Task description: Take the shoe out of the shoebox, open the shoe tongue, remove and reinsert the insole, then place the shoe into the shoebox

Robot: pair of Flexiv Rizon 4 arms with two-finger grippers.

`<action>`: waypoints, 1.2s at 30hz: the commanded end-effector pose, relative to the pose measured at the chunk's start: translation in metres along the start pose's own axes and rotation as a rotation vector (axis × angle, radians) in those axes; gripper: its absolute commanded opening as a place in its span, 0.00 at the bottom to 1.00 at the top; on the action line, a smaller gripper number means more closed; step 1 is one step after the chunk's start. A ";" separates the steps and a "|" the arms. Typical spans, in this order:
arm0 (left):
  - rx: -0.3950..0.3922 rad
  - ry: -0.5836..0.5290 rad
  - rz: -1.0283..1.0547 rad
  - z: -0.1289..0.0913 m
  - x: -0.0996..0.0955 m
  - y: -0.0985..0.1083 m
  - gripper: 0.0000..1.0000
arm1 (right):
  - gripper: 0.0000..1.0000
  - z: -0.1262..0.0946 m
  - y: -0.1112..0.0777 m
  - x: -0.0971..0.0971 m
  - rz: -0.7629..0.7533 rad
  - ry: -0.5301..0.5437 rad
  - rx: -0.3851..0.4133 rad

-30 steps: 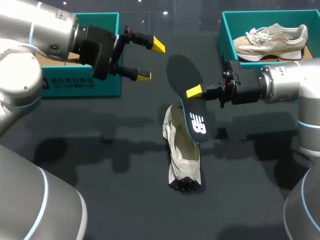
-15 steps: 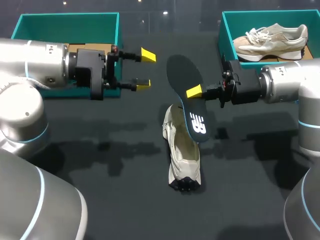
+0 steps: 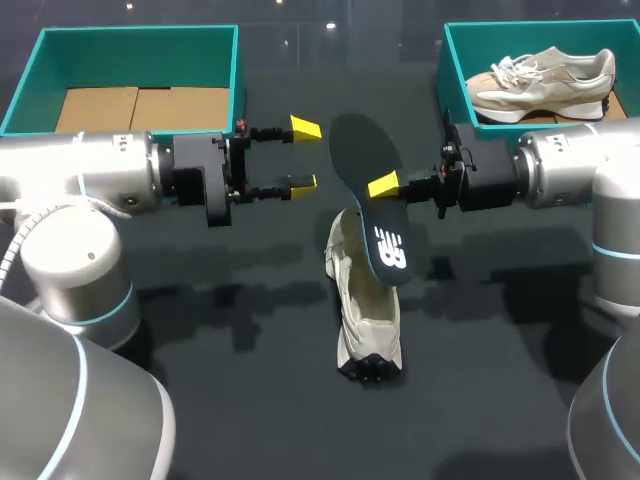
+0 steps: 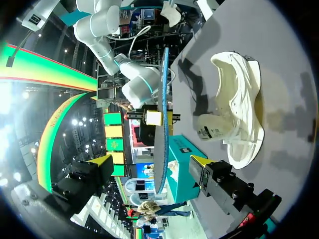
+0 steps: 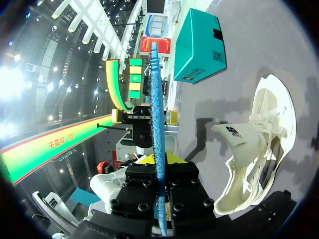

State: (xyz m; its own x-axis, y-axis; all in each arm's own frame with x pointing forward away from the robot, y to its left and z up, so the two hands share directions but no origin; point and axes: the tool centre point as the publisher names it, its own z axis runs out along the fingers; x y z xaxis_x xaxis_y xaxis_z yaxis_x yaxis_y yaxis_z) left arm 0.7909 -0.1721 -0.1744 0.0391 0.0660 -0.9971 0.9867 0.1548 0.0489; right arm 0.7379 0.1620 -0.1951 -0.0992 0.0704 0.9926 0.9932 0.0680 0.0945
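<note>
A cream shoe (image 3: 366,300) lies on the dark table, toe toward the back; it also shows in the wrist views (image 4: 238,112) (image 5: 261,149). My right gripper (image 3: 388,184) is shut on a black insole (image 3: 362,160), holding it flat above the shoe with its heel end near the shoe's opening. From the right wrist the insole (image 5: 156,114) runs straight out from between the right gripper's (image 5: 158,172) jaws. My left gripper (image 3: 308,155) stands open just left of the insole, not touching it. Seen from the left gripper (image 4: 152,164), the insole (image 4: 160,129) is edge-on straight ahead.
A teal shoebox (image 3: 452,70) at the back right holds a second shoe (image 3: 540,80). Another teal shoebox (image 3: 232,60) with a cardboard floor stands at the back left, behind my left arm; the right wrist view shows it too (image 5: 199,45).
My left arm has come down a little and turned, bringing its open gripper level with the insole and close to it. The right gripper and the insole have barely shifted.
</note>
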 end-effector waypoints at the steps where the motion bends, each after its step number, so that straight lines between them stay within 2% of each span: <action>1: -0.048 -0.011 0.003 0.009 0.004 -0.008 1.00 | 0.00 0.005 -0.005 0.003 0.018 -0.001 -0.025; 12: -0.048 -0.011 0.003 0.009 0.004 -0.008 1.00 | 0.00 0.005 -0.005 0.002 0.026 -0.002 -0.035; 19: -0.051 -0.022 -0.008 0.024 0.009 -0.011 1.00 | 0.00 0.015 -0.003 0.004 0.065 0.001 -0.048; 22: -0.047 -0.018 -0.004 0.029 0.010 -0.012 0.82 | 0.00 0.016 -0.003 0.005 0.073 0.004 -0.055; 23: -0.044 -0.017 -0.005 0.031 0.011 -0.012 0.69 | 0.00 0.017 -0.003 0.006 0.072 0.006 -0.055; 24: -0.042 -0.020 -0.013 0.032 0.011 -0.011 0.62 | 0.00 0.018 -0.003 0.006 0.069 0.012 -0.056; 26: -0.038 -0.017 -0.012 0.035 0.012 -0.012 0.58 | 0.00 0.020 -0.004 0.007 0.064 0.017 -0.051; 28: -0.034 -0.019 -0.015 0.038 0.013 -0.012 0.50 | 0.00 0.022 -0.003 0.007 0.060 0.021 -0.047; 31: -0.030 -0.022 -0.017 0.042 0.014 -0.012 0.45 | 0.00 0.024 -0.003 0.007 0.055 0.027 -0.039; 36: -0.021 -0.027 -0.019 0.046 0.013 -0.013 0.43 | 0.00 0.028 -0.002 0.005 0.050 0.030 -0.035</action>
State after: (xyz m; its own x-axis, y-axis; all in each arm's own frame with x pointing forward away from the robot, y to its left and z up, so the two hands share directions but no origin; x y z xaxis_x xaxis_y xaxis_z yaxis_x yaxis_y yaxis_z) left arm 0.7836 -0.2135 -0.1900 0.0222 0.0360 -0.9991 0.9838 0.1772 0.0282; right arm 0.7310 0.1856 -0.1896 -0.0487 0.0438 0.9979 0.9985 0.0274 0.0475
